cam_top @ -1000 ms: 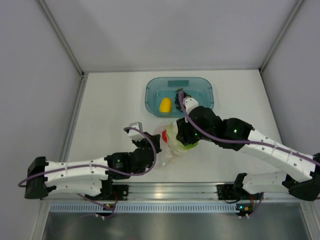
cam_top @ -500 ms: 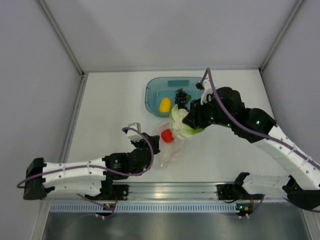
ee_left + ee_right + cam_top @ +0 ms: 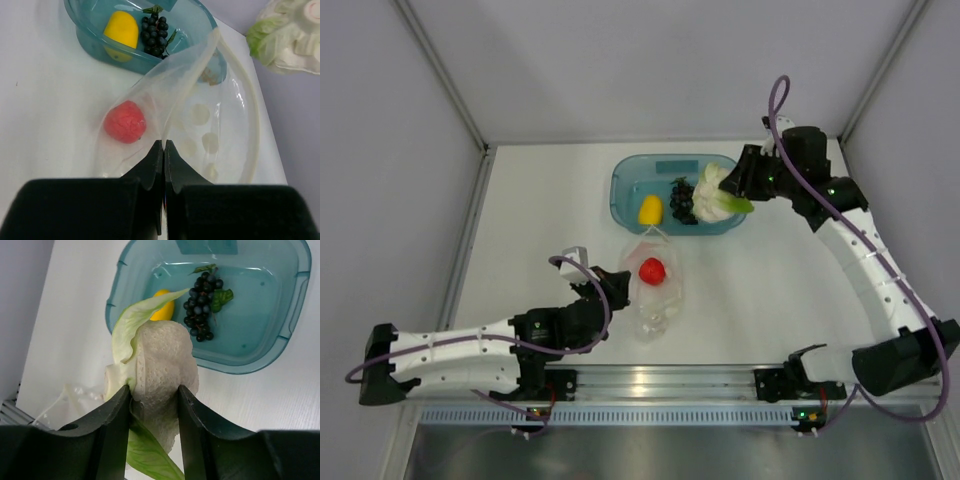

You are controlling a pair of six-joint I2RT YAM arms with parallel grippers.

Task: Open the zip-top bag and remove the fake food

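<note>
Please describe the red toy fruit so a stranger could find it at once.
Find the teal tray far back on the table. Just in front of it lies a clear zip-top bag. The red apple is inside it, the only red piece.

You're looking at a left arm and a right arm wearing white shells between black joints. A purple cable is looping along each one. Black wedge-shaped fingers are tipping both wrists, broadening into blocky black bodies.
</note>
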